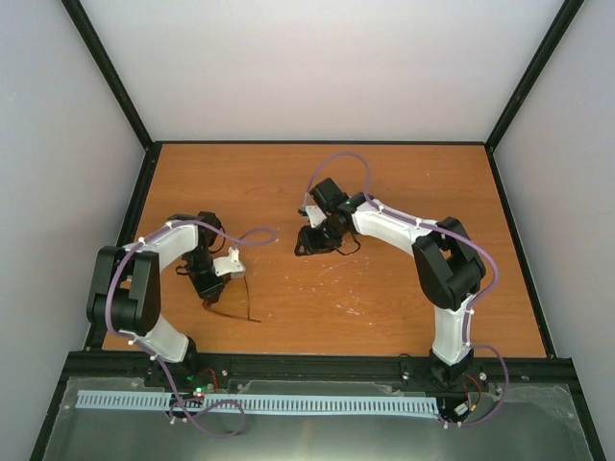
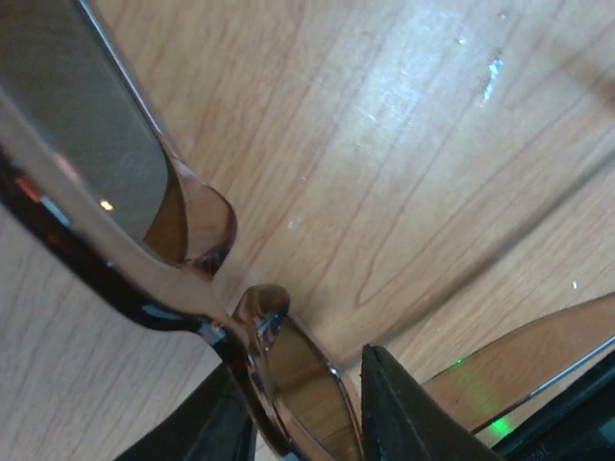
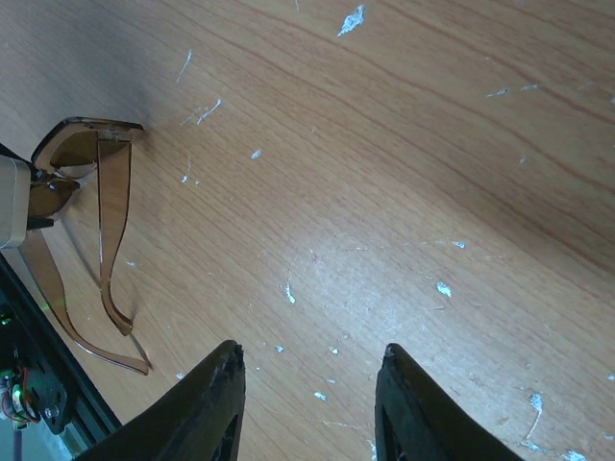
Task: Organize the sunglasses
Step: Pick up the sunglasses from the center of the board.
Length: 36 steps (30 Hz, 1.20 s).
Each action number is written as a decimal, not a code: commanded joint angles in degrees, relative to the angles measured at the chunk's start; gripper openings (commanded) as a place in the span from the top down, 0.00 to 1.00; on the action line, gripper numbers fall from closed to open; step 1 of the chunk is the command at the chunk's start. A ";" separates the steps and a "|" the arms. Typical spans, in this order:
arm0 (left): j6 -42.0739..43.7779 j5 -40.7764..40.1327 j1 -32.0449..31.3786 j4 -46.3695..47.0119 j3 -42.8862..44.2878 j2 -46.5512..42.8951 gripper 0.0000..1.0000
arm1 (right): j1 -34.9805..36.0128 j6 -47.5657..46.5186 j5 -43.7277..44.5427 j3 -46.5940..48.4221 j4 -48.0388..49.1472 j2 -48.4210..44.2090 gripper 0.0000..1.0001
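The sunglasses [image 1: 233, 305] lie at the near left of the wooden table, brown frame, temple arms unfolded toward the front edge. My left gripper [image 1: 213, 288] is down on them. In the left wrist view its fingers are closing on one brownish lens of the sunglasses [image 2: 115, 154], with the gripper [image 2: 307, 403] still open around that lens near the nose bridge. My right gripper [image 1: 309, 242] hovers over the table's middle, apart from the glasses. In the right wrist view the gripper [image 3: 309, 360] stands open over bare wood, and the sunglasses [image 3: 101, 206] show at the far left.
The table [image 1: 404, 202] is orange-brown wood with small white flecks [image 3: 354, 17]. Black frame rails [image 1: 317, 363] border it at the near edge and along both sides. White walls close the back and sides.
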 commanded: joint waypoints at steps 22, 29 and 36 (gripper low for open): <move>6.97 8.10 -4.64 3.30 16.71 2.58 0.99 | 0.85 -21.70 10.88 -6.15 6.69 -16.07 0.62; 8.98 10.28 -11.00 2.77 23.38 5.80 1.00 | 3.06 -41.79 9.56 -20.97 13.80 -35.24 0.53; 8.92 26.79 -11.85 4.38 27.95 3.91 1.00 | -4.17 -22.90 14.74 -33.70 22.55 -45.66 0.52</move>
